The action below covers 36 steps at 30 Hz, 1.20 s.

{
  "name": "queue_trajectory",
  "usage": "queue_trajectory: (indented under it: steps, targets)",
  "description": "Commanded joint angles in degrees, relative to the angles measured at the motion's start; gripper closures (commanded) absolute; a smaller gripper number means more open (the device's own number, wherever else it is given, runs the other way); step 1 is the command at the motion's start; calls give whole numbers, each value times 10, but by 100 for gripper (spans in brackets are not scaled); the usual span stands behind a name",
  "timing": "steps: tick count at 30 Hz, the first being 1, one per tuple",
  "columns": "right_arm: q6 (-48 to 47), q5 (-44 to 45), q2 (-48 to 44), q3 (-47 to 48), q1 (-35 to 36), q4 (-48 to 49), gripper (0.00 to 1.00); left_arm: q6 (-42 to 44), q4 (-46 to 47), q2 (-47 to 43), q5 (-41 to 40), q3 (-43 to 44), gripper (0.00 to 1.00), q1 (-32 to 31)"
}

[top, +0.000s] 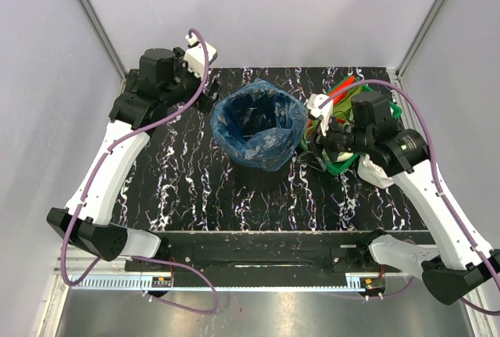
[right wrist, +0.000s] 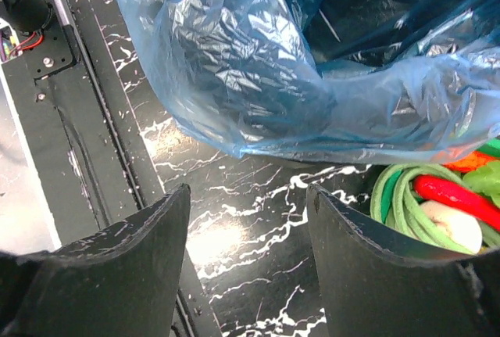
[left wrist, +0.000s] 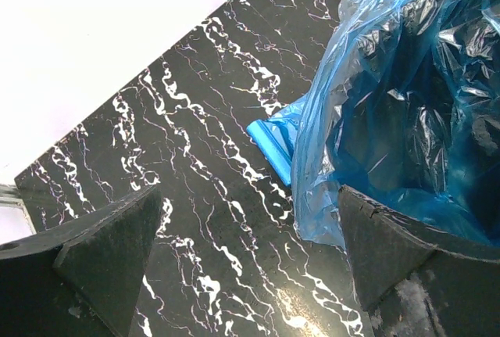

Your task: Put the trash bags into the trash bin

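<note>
Black marbled tabletop [top: 195, 188] carried the trash bin [top: 262, 174], a blue trash bag [top: 258, 122] draped over its rim. Both grippers flanked it empty, left gripper [left wrist: 246, 204] wide, right gripper [right wrist: 248, 196] half-open; pinching only loose film would likely avoid tipping.

Trash bag [top: 275, 143]: thin blue plastic film, glossy, translucent, wrinkled.
Trash bin [top: 262, 177]: matt black plastic.
Table [top: 187, 188]: glossy black top, white marble-like veining.

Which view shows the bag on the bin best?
Top external: the whole blue trash bag lining the trash bin shows as a full ring. Left wrist catches one side; right wrist the overhang and part of the inside.
</note>
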Motion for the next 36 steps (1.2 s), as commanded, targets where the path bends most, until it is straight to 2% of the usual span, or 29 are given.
queue_trajectory:
  steps: [1,13,24,29,34,36]
  targets:
    - [7,-8,13,12,14,45,34,6,20,-6,7,-1,1,3]
    - [28,22,42,22,43,59,37,14,29,6,10,2,1,3]
    - [22,36,47,13,59,62,53,17,28,2,7,-2,1,3]
    - [20,47,43,10,61,62,71,14,28,6,10,0,1,3]
    - [15,62,30,13,62,55,98,14,26,5,9,0,1,3]
    - [11,67,20,15,62,47,100,15,25,4,7,0,1,3]
